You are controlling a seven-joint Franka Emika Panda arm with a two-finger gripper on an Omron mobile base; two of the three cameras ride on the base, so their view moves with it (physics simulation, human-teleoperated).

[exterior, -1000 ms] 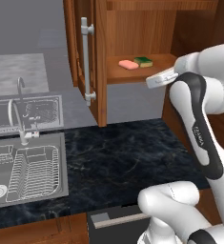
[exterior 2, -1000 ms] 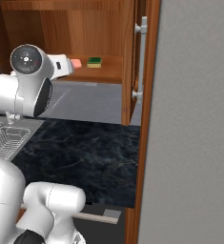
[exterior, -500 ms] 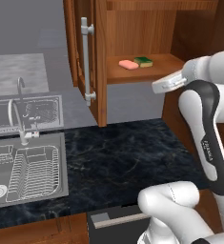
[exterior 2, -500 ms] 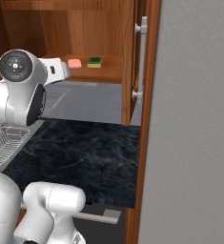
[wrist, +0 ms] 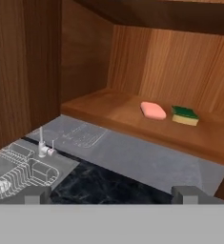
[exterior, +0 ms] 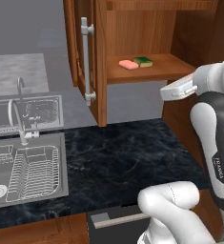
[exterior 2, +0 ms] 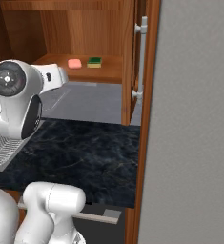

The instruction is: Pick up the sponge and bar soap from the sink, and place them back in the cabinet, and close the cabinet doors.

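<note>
We find both small items already on the cabinet shelf: the bar soap lies to the left and the sponge just beside it on the right, close together but, as far as we can tell, not touching. The sink sits down on the left with nothing of theirs in it that we can make out. Our gripper hangs in front of the shelf, apart from both items, its jaws spread wide and holding nothing. What remains, we judge, are the cabinet doors, both standing open. We expect these tall wooden panels to be stiff and fairly heavy, swinging on hinges rather than sliding, so they should answer to a steady push, not a pinch. The long silver bar handle on the left door looks smooth and probably slippery; we would sooner press on the flat door face near its free edge, where leverage is best.
</note>
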